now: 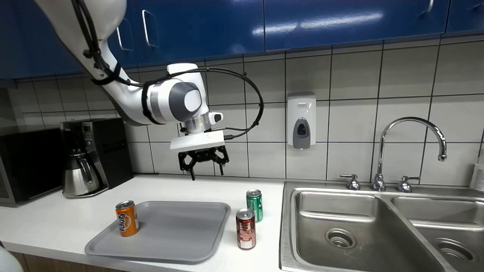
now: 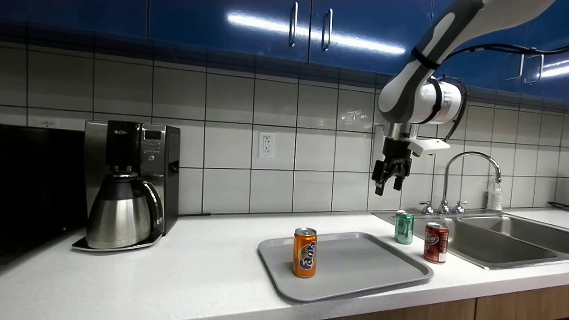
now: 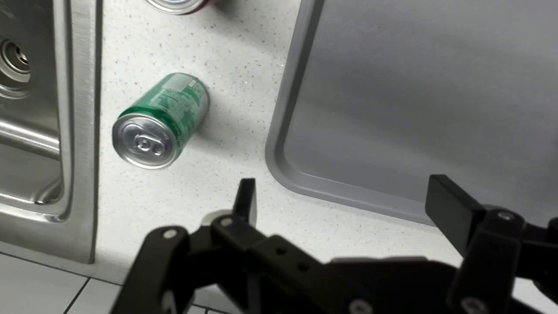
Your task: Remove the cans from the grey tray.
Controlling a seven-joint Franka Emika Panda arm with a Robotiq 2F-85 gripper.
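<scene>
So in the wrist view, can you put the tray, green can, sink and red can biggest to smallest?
Going by the parts that show:
1. tray
2. sink
3. green can
Not ranked: red can, mostly cut off at the top edge.

tray (image 1: 181,230): matt, smooth, plastic-looking | cans (image 2: 305,258): glossy metal | sink (image 1: 315,226): satin metal | cabinets (image 2: 209,42): glossy

Orange can (image 2: 305,253) stands upright on the grey tray (image 1: 181,230), toward the end away from the other two! | Green can (image 1: 254,206), silver top gleaming, upright, off the tray, near it | Red can (image 1: 246,230) upright out there too, near the green yet apart | Tray flat, shallow, round-cornered
</scene>
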